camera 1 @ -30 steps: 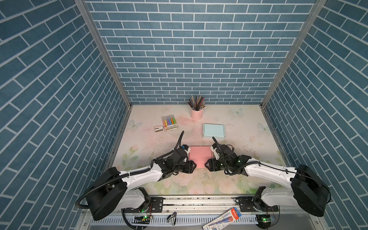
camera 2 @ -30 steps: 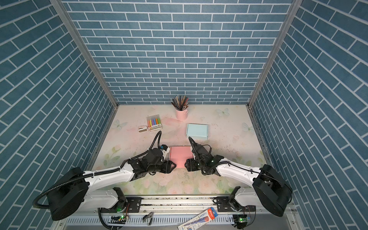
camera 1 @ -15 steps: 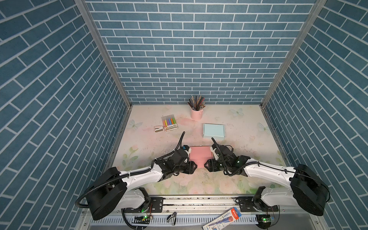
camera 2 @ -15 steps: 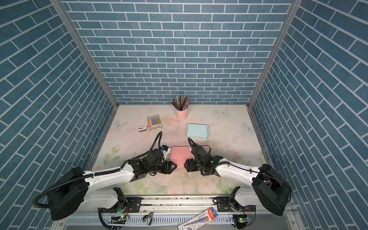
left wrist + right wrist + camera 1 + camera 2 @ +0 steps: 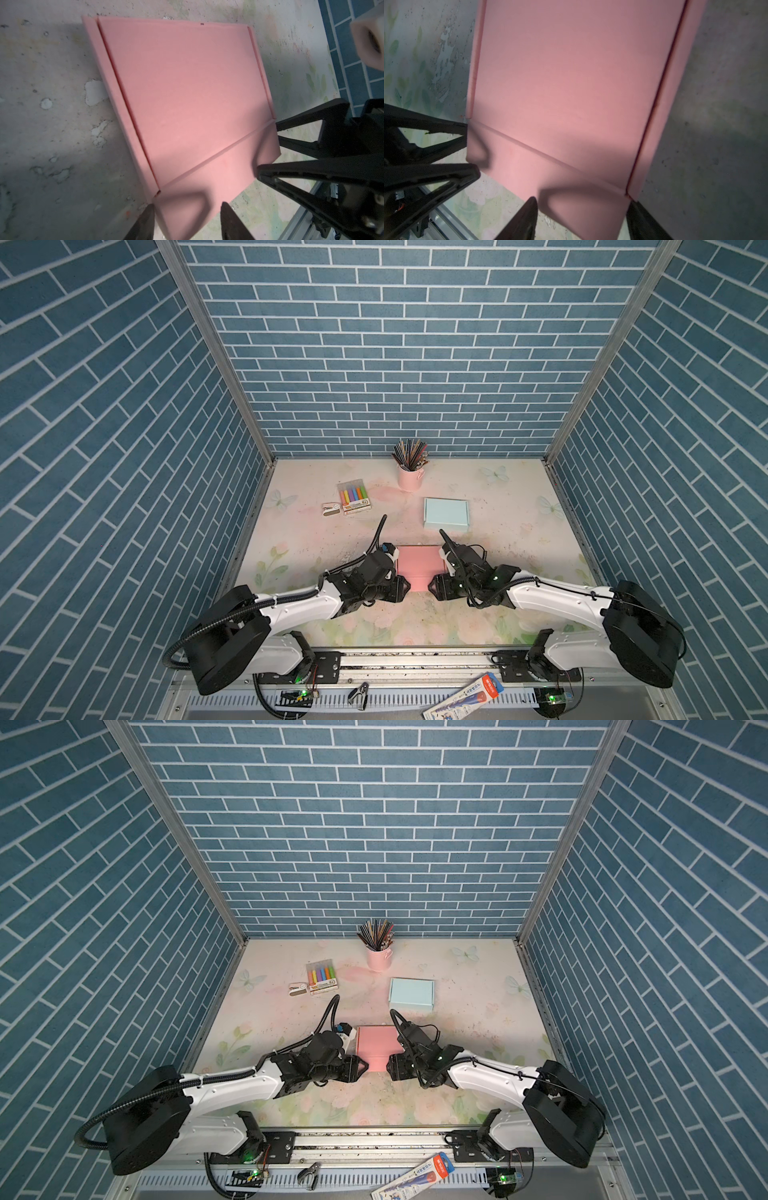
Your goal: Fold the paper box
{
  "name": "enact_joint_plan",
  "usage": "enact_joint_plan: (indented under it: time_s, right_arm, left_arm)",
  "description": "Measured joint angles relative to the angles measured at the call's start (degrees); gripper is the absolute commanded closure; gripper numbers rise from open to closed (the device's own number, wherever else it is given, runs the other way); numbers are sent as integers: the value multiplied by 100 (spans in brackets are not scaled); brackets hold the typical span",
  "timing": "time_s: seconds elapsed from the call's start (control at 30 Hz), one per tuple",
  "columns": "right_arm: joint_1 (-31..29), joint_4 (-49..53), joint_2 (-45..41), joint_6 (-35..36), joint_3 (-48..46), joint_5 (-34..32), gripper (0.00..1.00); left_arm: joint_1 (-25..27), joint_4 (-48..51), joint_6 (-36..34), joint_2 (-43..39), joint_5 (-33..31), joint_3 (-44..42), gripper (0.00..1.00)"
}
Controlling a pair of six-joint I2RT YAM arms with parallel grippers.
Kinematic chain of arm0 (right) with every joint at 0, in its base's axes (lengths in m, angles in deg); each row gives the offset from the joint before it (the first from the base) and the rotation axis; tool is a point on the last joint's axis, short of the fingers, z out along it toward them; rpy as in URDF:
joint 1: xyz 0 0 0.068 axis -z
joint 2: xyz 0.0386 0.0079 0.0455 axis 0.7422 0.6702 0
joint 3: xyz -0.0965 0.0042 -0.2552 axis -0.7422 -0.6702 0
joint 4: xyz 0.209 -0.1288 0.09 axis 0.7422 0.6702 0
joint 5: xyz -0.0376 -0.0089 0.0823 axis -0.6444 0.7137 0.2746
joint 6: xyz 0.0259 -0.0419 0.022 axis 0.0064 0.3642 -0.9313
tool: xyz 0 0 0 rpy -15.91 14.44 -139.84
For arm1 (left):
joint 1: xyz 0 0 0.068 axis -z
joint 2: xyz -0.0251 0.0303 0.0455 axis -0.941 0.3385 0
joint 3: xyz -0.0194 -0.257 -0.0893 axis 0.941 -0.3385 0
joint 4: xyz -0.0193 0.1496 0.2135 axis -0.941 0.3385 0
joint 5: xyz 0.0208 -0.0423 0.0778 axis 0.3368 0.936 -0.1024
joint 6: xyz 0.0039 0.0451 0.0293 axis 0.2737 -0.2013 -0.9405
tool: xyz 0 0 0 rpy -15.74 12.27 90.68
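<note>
The flat pink paper box (image 5: 417, 568) is looking plain; the pale tabletop (image 5: 519, 539) is displaying flowers and butterflies; walls (image 5: 374, 344) are showing teal bricks.

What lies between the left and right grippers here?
The near flap of the pink paper box; the left gripper and right gripper flank it in both top views.

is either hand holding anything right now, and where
Nothing clamped: left hand and right hand each straddle one end of the near flap on the pink box, jaws open.
</note>
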Motion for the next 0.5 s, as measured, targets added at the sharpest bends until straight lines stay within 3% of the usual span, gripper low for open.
enact_joint_plan:
  time_s: [0.5]
  right_arm:
    - [-4,210,-4,2,2,-227,33]
  left_arm:
    - [4,-92,13,11,-2,-76,50]
